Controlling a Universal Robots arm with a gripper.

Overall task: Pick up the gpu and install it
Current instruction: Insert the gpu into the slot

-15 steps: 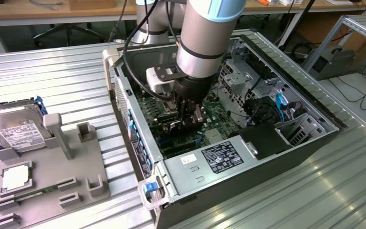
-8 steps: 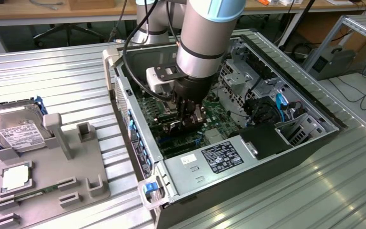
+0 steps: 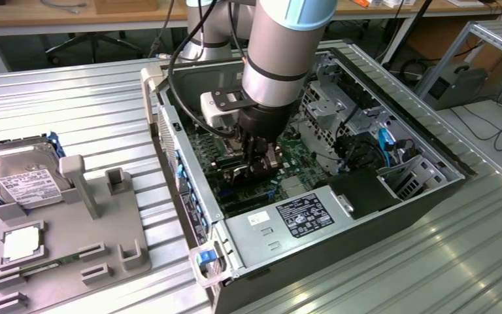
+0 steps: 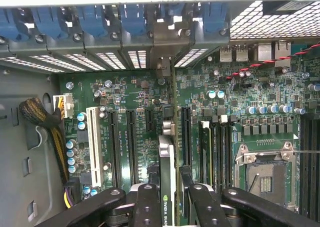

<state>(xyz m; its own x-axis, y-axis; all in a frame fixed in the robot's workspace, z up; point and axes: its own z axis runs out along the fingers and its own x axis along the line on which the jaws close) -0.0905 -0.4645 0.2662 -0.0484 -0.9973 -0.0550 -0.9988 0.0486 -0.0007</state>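
My gripper (image 3: 260, 163) reaches down into the open computer case (image 3: 425, 140), above the green motherboard (image 4: 250, 87). It is shut on the gpu (image 4: 167, 162), a thin dark card seen edge-on between the two black fingers (image 4: 147, 207). The card stands upright over the board, in line with the long black expansion slots (image 4: 131, 142). Its silver-grey bracket (image 4: 167, 42) sits up against the case's rear slot openings. In the exterior view the gpu (image 3: 238, 171) shows as a dark shape under the fingers, mostly hidden by the arm.
A grey fixture (image 3: 85, 222) on the exterior view's left holds a silver hard drive (image 3: 24, 176), a square chip (image 3: 20, 242) and a narrow memory stick (image 3: 33, 268). Inside the case are the power supply (image 3: 316, 212), a drive cage (image 3: 321, 111) and blue cables (image 3: 386, 144).
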